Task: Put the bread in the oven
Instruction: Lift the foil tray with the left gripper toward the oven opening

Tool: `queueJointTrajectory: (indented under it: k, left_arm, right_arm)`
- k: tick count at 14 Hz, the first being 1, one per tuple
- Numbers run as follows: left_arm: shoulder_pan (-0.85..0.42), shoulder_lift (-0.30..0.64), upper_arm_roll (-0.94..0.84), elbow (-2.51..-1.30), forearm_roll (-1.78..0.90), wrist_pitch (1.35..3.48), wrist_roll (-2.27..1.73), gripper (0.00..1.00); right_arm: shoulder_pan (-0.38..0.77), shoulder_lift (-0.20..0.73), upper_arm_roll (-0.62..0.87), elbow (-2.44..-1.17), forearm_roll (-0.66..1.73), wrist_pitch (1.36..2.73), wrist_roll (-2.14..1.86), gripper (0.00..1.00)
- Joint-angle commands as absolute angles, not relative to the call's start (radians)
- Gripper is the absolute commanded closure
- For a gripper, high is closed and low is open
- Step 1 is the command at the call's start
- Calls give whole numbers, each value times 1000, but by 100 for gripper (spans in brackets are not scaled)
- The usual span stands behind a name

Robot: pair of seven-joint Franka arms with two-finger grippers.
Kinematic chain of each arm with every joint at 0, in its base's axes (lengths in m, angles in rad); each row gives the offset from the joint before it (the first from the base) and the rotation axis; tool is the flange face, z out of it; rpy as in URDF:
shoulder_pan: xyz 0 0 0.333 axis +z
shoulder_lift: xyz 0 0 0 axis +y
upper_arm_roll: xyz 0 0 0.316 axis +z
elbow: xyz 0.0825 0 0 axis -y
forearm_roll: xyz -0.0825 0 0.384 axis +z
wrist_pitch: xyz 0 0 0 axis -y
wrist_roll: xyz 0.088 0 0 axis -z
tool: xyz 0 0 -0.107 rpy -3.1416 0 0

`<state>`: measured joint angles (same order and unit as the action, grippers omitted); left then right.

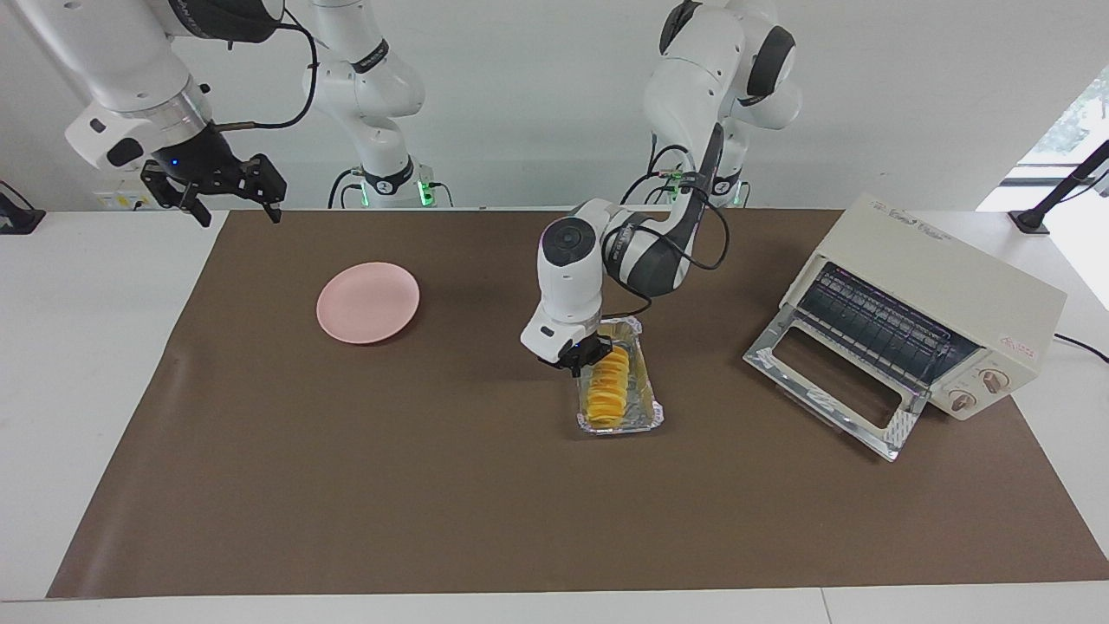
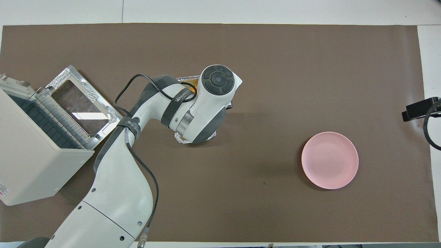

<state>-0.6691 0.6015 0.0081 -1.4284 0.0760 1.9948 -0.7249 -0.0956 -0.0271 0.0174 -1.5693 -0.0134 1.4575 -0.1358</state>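
Note:
The bread (image 1: 606,387), a row of yellow-orange slices, lies in a crinkled foil tray (image 1: 651,414) in the middle of the brown mat. My left gripper (image 1: 582,360) is low at the tray's long rim that faces the right arm's end, beside the slices nearest the robots, and its fingertips are shut on that rim. In the overhead view the left arm covers nearly all of the tray (image 2: 179,137). The cream oven (image 1: 940,277) stands at the left arm's end with its glass door (image 1: 827,386) dropped open. My right gripper (image 1: 236,208) waits open, high over the table's edge at the right arm's end.
A round pink plate (image 1: 368,302) lies on the mat toward the right arm's end, also in the overhead view as the plate (image 2: 330,160). The oven (image 2: 31,155) with its open door (image 2: 82,103) takes up the corner at the left arm's end.

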Motion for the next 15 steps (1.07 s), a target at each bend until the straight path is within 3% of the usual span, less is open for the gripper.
queueJointTrajectory:
  k: [1,5,9,15]
  left_arm:
    - [-605,633,31,-1253,62,1889,-738,100]
    - [-442,583,67,-1213,-15,1829,-741,100]
    - [-324,522,118,-1261,-6,1787,-741,100]
    - [-336,503,256,-1292,26,1613,-744,100]
  right_arm:
    - [-100,-38,21,-1577,-17,1450,-121,0]
    - [-100,-38,21,-1577,-17,1450,-121,0]
    - [-100,-38,21,-1577,-17,1450,-121,0]
    - [-100,-38,21,-1577,-17,1450,-121,0]
